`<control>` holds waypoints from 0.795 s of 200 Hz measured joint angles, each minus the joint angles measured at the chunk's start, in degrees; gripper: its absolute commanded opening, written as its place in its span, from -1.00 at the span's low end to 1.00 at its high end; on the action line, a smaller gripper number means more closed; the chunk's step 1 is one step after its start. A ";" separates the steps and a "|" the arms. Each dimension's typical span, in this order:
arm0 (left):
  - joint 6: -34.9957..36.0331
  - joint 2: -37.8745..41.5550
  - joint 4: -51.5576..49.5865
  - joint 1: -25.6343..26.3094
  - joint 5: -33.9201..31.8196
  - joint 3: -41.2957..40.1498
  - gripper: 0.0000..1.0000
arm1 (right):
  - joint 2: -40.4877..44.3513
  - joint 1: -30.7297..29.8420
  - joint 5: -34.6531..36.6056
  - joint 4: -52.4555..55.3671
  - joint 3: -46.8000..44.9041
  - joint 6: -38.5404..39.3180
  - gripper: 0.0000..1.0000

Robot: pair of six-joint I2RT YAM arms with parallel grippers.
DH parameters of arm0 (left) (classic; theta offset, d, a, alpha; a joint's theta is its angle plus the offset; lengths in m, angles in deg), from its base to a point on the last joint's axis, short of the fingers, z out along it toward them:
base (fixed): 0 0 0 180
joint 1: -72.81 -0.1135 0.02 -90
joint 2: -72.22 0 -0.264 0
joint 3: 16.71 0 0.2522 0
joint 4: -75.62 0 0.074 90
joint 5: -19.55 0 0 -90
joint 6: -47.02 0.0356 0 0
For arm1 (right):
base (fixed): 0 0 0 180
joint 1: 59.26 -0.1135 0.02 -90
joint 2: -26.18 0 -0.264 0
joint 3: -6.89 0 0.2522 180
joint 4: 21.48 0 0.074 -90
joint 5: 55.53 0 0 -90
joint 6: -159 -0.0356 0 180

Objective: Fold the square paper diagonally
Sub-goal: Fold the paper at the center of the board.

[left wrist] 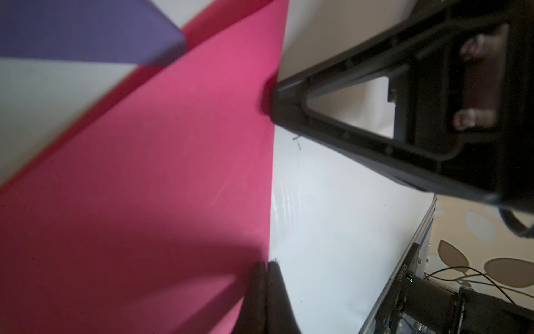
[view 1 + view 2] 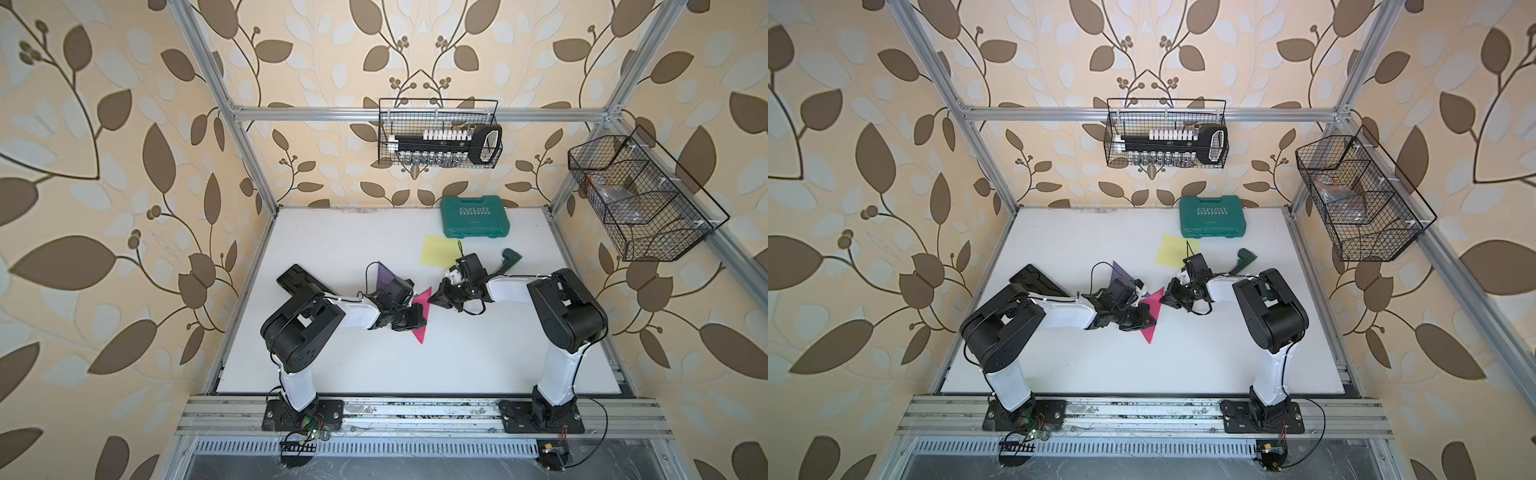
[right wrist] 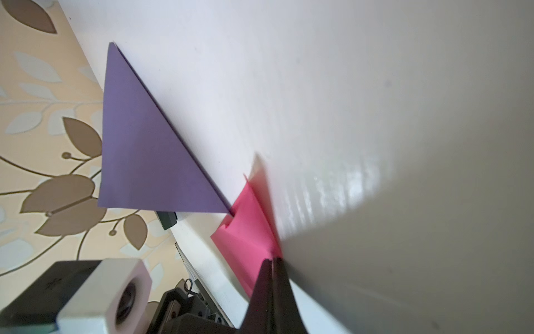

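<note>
Jaws pressed together on both arms, touching pink paper (image 2: 421, 330) (a folded triangle).

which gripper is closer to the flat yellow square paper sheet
Right. The right gripper sits a little toward the arm bases from the yellow square paper sheet, at the folded pink paper. The left gripper is at that paper's edge too, farther from the yellow sheet.

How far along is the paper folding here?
Done: the purple paper lies folded into a triangle. In hand: the pink paper is doubled into a triangle. The left gripper and right gripper, both shut, rest their tips on its long edge, seemingly pressing the crease. Remaining: the yellow paper lies flat, unfolded.
</note>
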 measured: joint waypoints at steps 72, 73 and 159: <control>0.13 0.02 -0.04 0.04 -0.11 0.00 -1.00 | -2.64 0.87 -0.68 0.22 3.50 0.17 -1.00; 0.13 0.02 -0.04 0.04 -0.11 0.00 -1.00 | -2.67 0.90 -0.68 0.22 3.52 0.17 -1.00; 0.48 0.07 -0.15 0.26 -0.48 0.02 -1.00 | -3.98 3.48 -0.57 0.72 5.60 1.27 -1.00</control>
